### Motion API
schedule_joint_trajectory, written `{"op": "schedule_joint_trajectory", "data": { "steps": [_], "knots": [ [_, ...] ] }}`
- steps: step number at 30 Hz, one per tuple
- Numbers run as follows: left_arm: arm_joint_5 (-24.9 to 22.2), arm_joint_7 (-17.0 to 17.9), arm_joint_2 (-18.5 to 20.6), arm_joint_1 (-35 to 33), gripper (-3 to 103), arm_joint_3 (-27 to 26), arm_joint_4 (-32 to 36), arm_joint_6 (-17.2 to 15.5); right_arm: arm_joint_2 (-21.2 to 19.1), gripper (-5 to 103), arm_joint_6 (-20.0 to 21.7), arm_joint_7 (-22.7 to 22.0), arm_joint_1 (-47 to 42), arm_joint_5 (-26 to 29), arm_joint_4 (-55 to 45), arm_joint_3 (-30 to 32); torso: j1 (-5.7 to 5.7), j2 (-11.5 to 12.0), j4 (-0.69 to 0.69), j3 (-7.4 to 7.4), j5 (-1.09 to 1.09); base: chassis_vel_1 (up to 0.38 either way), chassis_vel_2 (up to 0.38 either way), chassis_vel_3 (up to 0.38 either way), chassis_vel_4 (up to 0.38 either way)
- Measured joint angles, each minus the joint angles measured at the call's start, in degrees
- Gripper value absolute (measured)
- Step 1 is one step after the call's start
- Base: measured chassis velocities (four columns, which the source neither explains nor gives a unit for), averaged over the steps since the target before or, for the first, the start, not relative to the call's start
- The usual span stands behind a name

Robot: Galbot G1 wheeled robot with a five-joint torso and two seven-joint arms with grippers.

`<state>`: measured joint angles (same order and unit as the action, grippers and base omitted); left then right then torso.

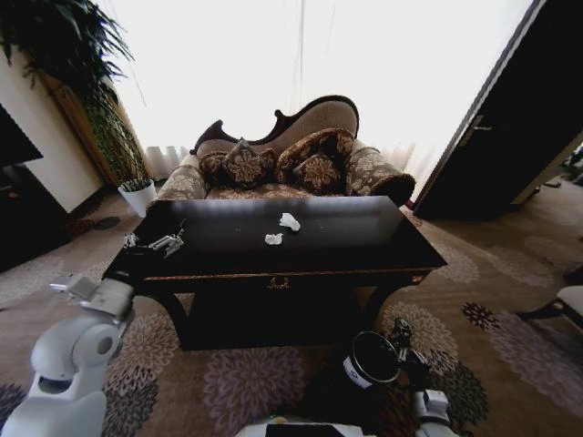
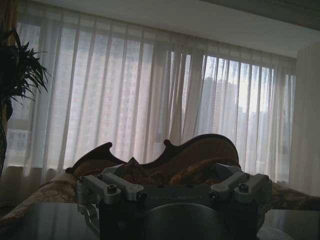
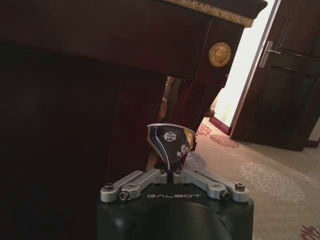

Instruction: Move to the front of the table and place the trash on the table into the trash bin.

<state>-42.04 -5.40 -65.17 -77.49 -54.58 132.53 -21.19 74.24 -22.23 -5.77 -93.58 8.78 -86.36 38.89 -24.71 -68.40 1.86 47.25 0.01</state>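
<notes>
The big dark table (image 1: 364,241) stands in front of the sofa (image 1: 273,159). Two white paper wads (image 1: 290,221) lie close together near the middle of its top. The black trash bin (image 1: 369,360) sits on the carpet below the table's front. Above the bin, the right gripper (image 3: 170,150) has its jaws clamped on a crushed paper cup. The left gripper (image 1: 168,242) hovers over the table's left end; its jaws stand wide open.

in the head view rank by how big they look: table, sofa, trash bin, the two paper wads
1. table
2. sofa, though it stands farther off, so its true size is unsure
3. trash bin
4. the two paper wads and, alike in size, so unranked between them
</notes>
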Motion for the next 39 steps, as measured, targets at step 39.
{"op": "schedule_joint_trajectory", "data": {
  "steps": [39],
  "knots": [
    [-12.7,9.4,13.0,-2.0,100,-9.6,2.7,-14.2,1.1,0,-9.3,3.3,20.7,-2.2,34.2,-5.9,0.0,0.0,-0.02,0.0,-0.01,0.0,0.0,0.0,0.0]
  ]
}}
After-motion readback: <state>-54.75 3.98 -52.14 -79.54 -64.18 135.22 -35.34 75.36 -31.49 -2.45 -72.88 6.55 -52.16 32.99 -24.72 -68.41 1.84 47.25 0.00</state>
